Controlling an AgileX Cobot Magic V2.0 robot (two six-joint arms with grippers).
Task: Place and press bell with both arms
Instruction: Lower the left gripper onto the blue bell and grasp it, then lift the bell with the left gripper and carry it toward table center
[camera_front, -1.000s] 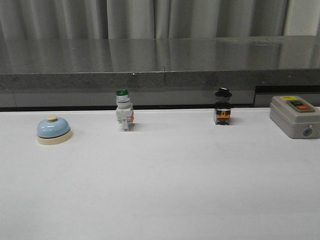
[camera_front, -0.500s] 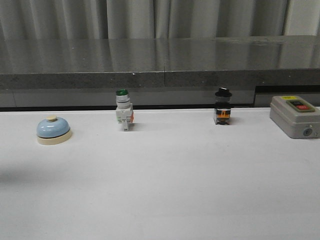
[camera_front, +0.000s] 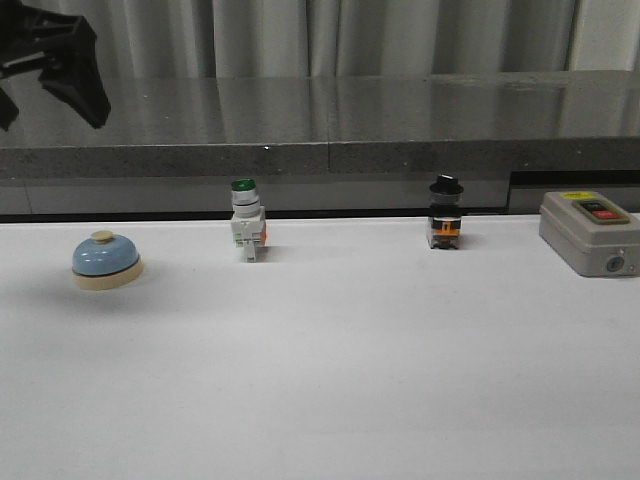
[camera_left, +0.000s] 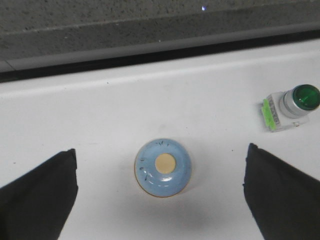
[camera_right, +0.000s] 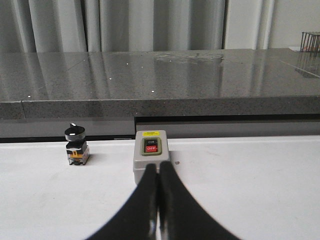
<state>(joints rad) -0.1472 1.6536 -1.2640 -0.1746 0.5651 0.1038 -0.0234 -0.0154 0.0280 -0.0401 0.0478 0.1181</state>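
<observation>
Bell (camera_front: 106, 261) sits on the white desk (camera_front: 340, 370) at the left of the front frame, blue dome up, cream button on top. The left gripper (camera_front: 45, 62) hangs in the upper left corner, high above it, fingers spread wide and touching nothing; its wrist view shows the bell (camera_left: 163, 167) centred between them. The right gripper (camera_right: 159, 200) has its fingers pressed together, empty, pointing toward a grey switch box (camera_right: 151, 156) near a black-knobbed switch (camera_right: 76, 144).
</observation>
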